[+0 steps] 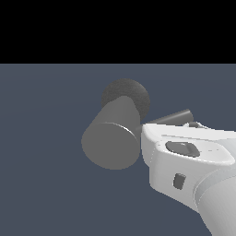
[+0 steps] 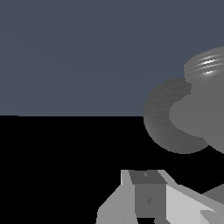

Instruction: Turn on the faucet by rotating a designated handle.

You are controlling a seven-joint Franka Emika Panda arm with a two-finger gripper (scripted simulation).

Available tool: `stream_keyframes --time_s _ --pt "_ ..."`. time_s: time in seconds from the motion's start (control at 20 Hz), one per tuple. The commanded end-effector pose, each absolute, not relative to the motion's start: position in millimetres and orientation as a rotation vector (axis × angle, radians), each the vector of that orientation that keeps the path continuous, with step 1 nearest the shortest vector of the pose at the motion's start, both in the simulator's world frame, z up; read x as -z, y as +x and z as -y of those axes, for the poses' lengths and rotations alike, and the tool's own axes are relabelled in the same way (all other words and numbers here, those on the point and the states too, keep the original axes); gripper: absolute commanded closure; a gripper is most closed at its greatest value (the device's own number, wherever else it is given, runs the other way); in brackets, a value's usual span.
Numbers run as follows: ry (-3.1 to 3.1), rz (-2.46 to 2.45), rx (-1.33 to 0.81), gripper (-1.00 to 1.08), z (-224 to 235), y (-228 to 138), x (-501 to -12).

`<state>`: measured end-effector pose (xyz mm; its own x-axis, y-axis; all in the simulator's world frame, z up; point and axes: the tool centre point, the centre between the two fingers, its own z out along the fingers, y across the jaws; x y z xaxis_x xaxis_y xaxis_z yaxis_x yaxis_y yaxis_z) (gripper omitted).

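The faucet (image 1: 112,138) is a thick grey cylinder with its flat round end facing the exterior view, set on a darker round base (image 1: 133,92). Its handle (image 1: 173,118), a thin grey rod, sticks out toward the exterior view's right. My white gripper (image 1: 191,125) sits right against the rod's outer part, and the hand's body hides the fingers there. The wrist view shows the faucet (image 2: 205,109) and its base (image 2: 159,122) close ahead, beyond my gripper (image 2: 175,199). I cannot make out the gap between the jaws or any contact with the rod.
A flat blue-grey floor (image 1: 41,138) lies all around the faucet. No other object shows.
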<state>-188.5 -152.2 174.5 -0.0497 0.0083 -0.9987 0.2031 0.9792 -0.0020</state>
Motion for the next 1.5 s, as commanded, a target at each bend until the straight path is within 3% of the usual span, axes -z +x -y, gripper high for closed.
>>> stream_keyframes --time_s 0.0,1.15,1.25,1.45 --pt "0.160 -1.610 0.155 1.08 146 -187 -181" --pt "0.137 -1.568 0.127 1.08 91 -177 -250" --pt "0.179 -1.629 0.169 1.08 117 -183 -222" --pt "0.172 -1.618 0.162 1.08 103 -180 -232"
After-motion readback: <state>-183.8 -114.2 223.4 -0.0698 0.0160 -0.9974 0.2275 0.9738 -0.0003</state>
